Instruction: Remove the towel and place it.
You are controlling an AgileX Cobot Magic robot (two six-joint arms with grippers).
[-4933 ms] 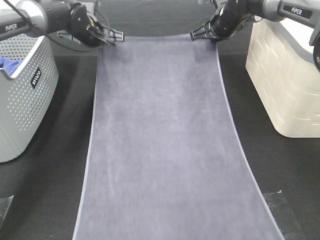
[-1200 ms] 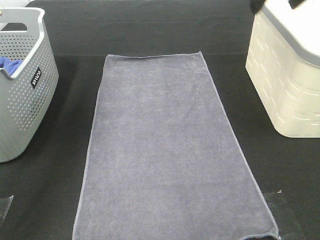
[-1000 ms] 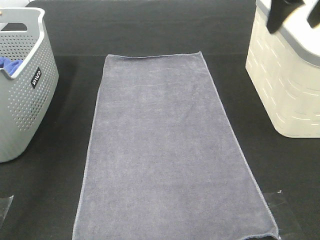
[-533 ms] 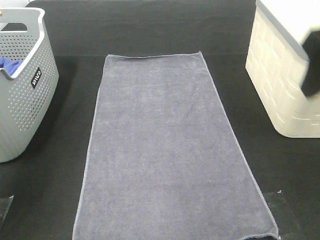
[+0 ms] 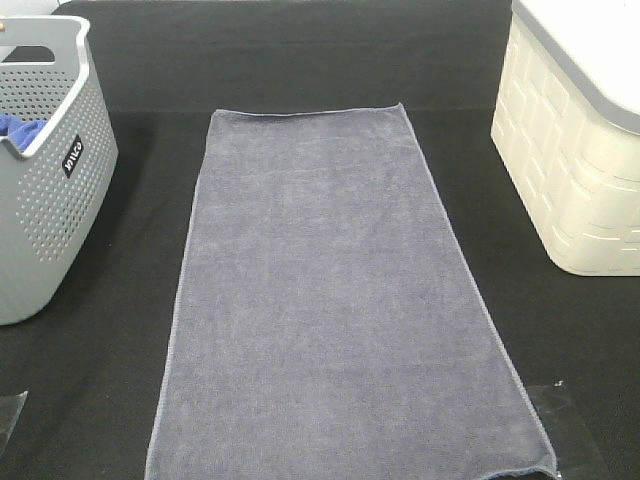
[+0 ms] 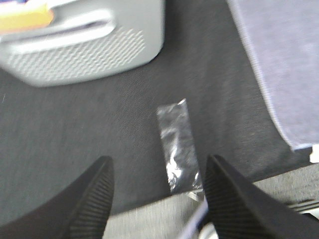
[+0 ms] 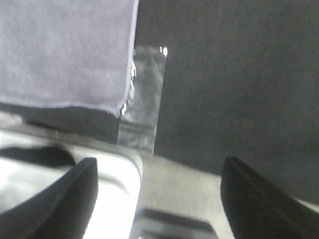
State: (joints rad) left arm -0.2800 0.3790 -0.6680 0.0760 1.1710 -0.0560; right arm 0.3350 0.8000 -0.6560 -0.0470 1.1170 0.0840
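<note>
The slate grey-blue towel [image 5: 330, 300] lies spread flat lengthwise down the middle of the black table, its far edge square and its near corners at the table's front. Neither arm shows in the exterior high view. In the left wrist view my left gripper [image 6: 157, 191] stands open over the table's front edge with nothing between its fingers, and the towel's near left corner [image 6: 284, 74] lies off to one side. In the right wrist view my right gripper [image 7: 157, 191] is open and holds nothing, near the towel's other front corner [image 7: 70, 55].
A grey perforated basket [image 5: 40, 180] holding a bright blue cloth [image 5: 18, 127] stands at the left. A cream basket [image 5: 580, 150] stands at the right. Clear tape patches [image 6: 177, 144] [image 7: 144, 94] mark the black table near each front towel corner.
Some seconds ago both grippers were at the towel's far corners. The right arm has since swept down past the cream basket and out of the exterior high view. The towel lies still.
</note>
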